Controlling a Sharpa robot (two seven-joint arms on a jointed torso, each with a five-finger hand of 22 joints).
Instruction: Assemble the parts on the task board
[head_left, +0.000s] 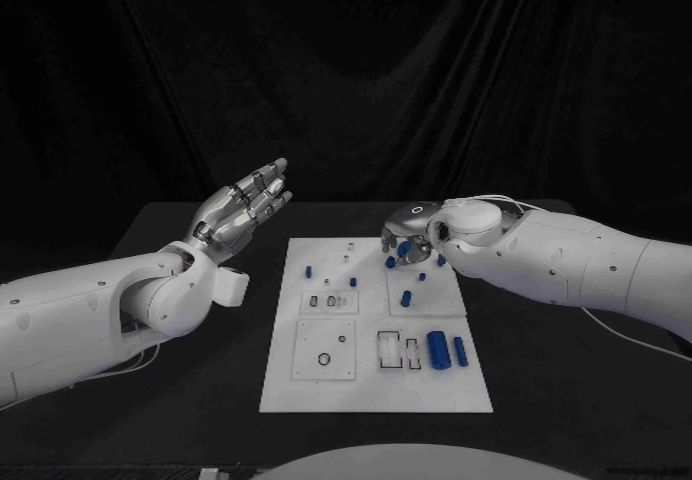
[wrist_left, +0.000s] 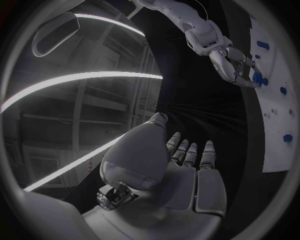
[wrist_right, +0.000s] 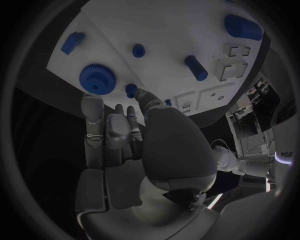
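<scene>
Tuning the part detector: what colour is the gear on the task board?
Blue; the gear shows best in the right wrist view.

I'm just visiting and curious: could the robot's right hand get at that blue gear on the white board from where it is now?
Probably yes. The right hand hangs over the far part of the task board, its fingertips close beside the blue gear, and nothing lies between them. The left hand is raised well off to the side.

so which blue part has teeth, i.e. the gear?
The round toothed gear by the right hand fingertips, seen in the right wrist view. The other blue parts, like the plain peg and the larger cylinder, have smooth sides.
</scene>
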